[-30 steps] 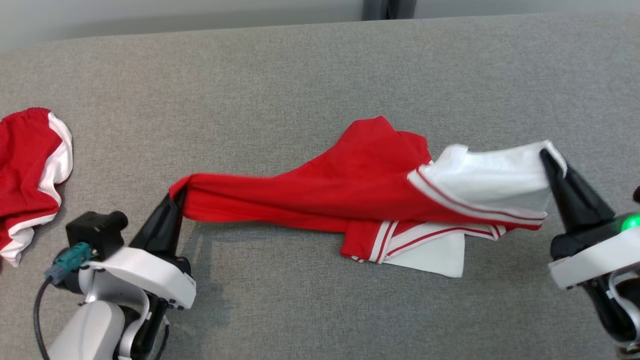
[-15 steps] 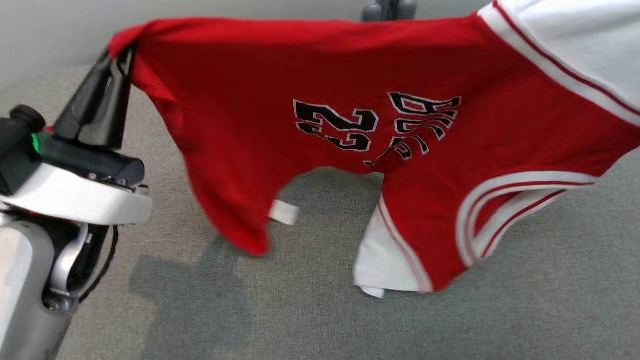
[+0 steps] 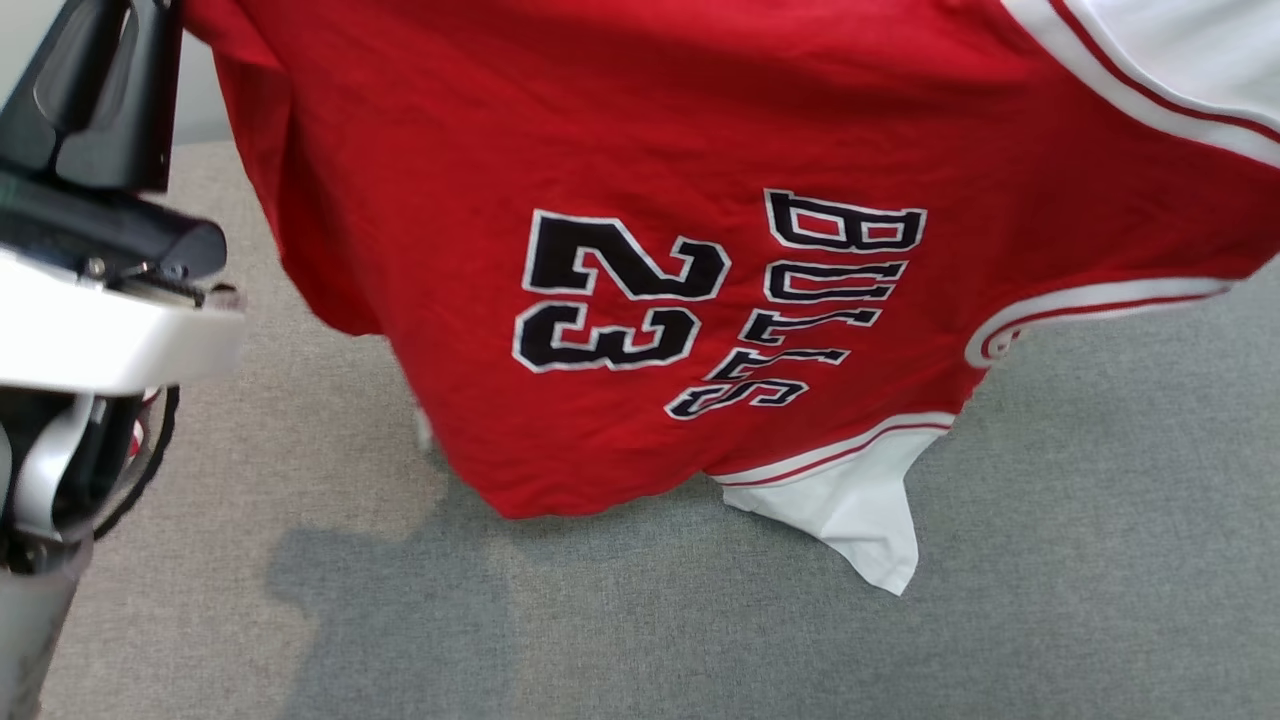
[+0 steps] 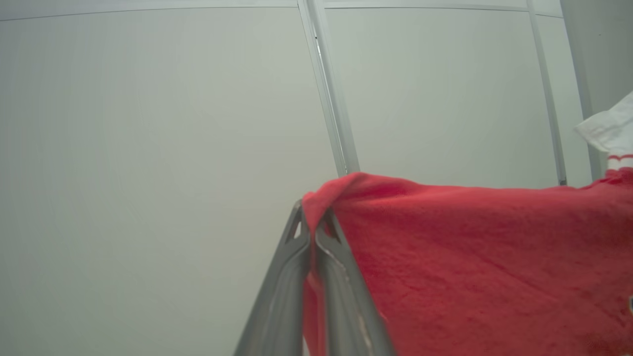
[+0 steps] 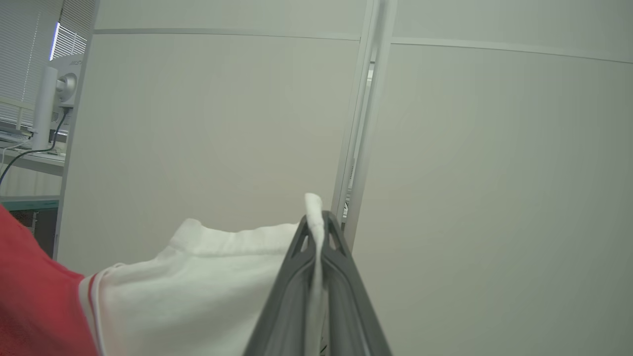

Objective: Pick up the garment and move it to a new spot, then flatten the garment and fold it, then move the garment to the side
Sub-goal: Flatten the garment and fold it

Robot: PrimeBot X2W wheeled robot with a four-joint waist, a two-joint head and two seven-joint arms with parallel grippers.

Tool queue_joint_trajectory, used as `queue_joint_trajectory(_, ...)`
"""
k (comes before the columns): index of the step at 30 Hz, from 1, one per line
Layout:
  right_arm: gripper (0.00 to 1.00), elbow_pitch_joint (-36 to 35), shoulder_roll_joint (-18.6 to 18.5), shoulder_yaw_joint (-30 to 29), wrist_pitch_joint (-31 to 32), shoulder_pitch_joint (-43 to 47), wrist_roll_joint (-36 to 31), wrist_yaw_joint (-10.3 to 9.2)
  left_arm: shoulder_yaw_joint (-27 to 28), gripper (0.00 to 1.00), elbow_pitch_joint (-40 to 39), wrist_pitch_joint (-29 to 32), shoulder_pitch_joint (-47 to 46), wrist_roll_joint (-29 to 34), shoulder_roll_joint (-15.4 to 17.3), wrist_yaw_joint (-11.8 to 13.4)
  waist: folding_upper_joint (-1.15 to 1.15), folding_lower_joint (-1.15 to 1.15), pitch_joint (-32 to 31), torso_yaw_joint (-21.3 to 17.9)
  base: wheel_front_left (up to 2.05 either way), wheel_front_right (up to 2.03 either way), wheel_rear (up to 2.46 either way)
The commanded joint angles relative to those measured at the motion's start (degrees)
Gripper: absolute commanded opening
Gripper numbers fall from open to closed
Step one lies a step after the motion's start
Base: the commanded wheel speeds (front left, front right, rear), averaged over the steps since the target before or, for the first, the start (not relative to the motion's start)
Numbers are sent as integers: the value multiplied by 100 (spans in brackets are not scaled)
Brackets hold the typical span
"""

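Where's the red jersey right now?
In the head view the jersey hangs spread above the grey surface, red corner in the left gripper, white end in the right gripper.

Left jaws clamped on garment (image 3: 640, 300) corner, fingers (image 4: 287, 296) up high; right jaws likewise, fingers (image 5: 289, 296) pinching white edge.

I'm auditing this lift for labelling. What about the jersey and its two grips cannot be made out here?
- Head view: the jersey, top edge and right end cut off by the frame.
- Head view: the table behind it, hidden by hanging cloth.
- Left wrist view: how much cloth the left gripper pinches, hidden between its fingers.
- Right wrist view: likewise for the right gripper.
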Motion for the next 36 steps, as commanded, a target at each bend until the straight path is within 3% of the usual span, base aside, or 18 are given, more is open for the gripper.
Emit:
queue_joint_trajectory(1, 0, 90, -17, 51, 32, -136, 68, -2, -1, 0, 88, 17, -171, -44, 4, -44, 0, 0, 78, -16, 0, 0, 0)
queue_joint_trajectory(6, 0, 904, -99, 388, 62, -882, 415, -2, -194, 0, 909, -31, -906, -170, -200, -371, 0, 0, 404, -3, 0, 0, 0)
queue_joint_trajectory(13, 0, 2670, -142, 1164, -466, -2812, 801, -1, -461, 0, 3030, -455, -2661, -192, -798, -937, 0, 0, 924, 28, 0, 0, 0)
queue_joint_trajectory(18, 0, 3965, 212, 1450, -1019, -4318, 1089, -2, -550, 0, 4633, -967, -3991, -74, -1138, -1226, 0, 0, 1221, 50, 0, 0, 0)
queue_joint_trajectory(24, 0, 5449, 756, 1638, -1672, -5684, 1221, -2, -648, 0, 6291, -1461, -5083, -11, -1251, -1418, 0, 0, 1337, -26, 0, 0, 0)
queue_joint_trajectory(31, 0, 6580, 1145, 1966, -1745, -6172, 1553, -2, -979, 0, 7415, -1705, -5448, -133, -1468, -1516, 0, 0, 1572, -49, 0, 0, 0)
queue_joint_trajectory(34, 0, 6561, 1135, 2266, -1562, -5852, 1892, -2, -1270, 0, 7511, -1803, -5168, -289, -1673, -1519, 0, 0, 1697, -27, 0, 0, 0)
queue_joint_trajectory(36, 0, 6197, 926, 2643, -1406, -5342, 2300, -2, -1583, 0, 7377, -1885, -4727, -587, -1724, -1521, 0, 0, 1783, 28, 0, 0, 0)
